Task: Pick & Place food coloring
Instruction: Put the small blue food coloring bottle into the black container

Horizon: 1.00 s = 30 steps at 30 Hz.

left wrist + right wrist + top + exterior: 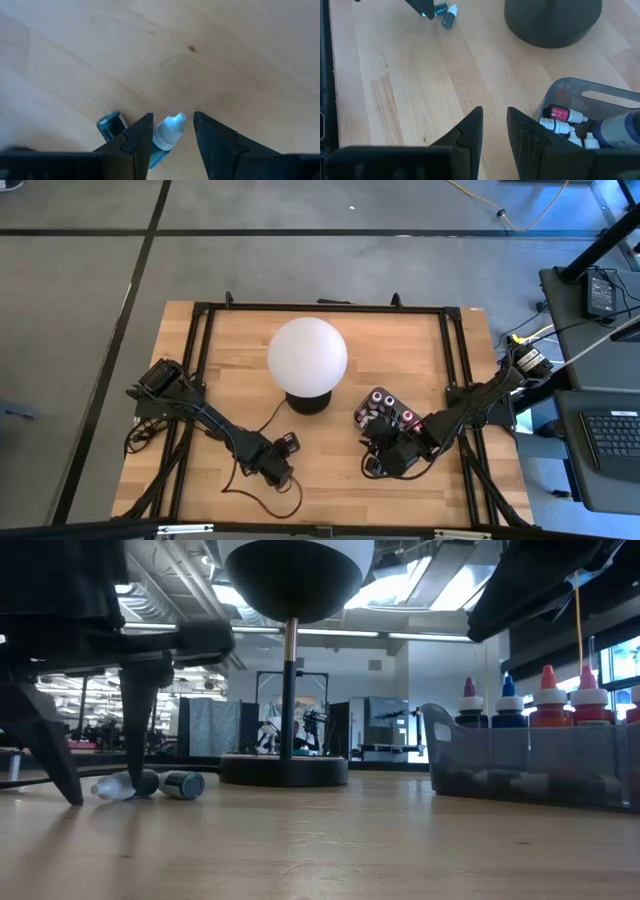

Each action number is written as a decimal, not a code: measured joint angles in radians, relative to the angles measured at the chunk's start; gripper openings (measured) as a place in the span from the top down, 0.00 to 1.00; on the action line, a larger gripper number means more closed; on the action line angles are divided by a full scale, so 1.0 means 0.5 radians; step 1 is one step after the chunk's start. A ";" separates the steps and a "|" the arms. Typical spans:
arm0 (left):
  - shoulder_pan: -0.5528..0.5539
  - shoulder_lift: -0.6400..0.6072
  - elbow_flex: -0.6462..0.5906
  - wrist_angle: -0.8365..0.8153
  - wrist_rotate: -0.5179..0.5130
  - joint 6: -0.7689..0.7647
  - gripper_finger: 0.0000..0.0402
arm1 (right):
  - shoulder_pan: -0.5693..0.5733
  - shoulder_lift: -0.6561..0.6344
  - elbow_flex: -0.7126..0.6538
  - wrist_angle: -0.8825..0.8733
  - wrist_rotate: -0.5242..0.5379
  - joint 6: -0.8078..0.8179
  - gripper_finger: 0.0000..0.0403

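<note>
A small blue food coloring bottle (167, 134) with a pale pointed cap lies on its side on the wooden table; it also shows in the low view (125, 786). My left gripper (172, 135) is open, pointing down, with one finger on either side of this bottle. A second dark bluish bottle (110, 125) lies right beside it (182, 783). My right gripper (495, 122) is slightly open and empty, above the bare table beside the dark translucent tray (570, 87). Several red and blue bottles (548, 700) stand in the tray, and others (560, 115) lie in it. My left gripper's fingers come from above and stand on either side of the blue bottle's neck and cap. One finger (137, 137) is close against the bottle's side; I cannot tell whether it touches. The bottle lies flat on the table.
The big white globe lamp (307, 355) stands on its dark round base (285, 770) between the arms at mid table, its cord (262, 423) trailing toward the left arm. The tray (375, 395) sits right of the base. Bare wood lies toward the near edge.
</note>
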 joint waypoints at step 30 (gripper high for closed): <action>0.086 -0.001 -0.002 -0.007 0.096 0.606 0.80 | 0.000 0.000 -0.003 0.018 -0.001 0.001 0.77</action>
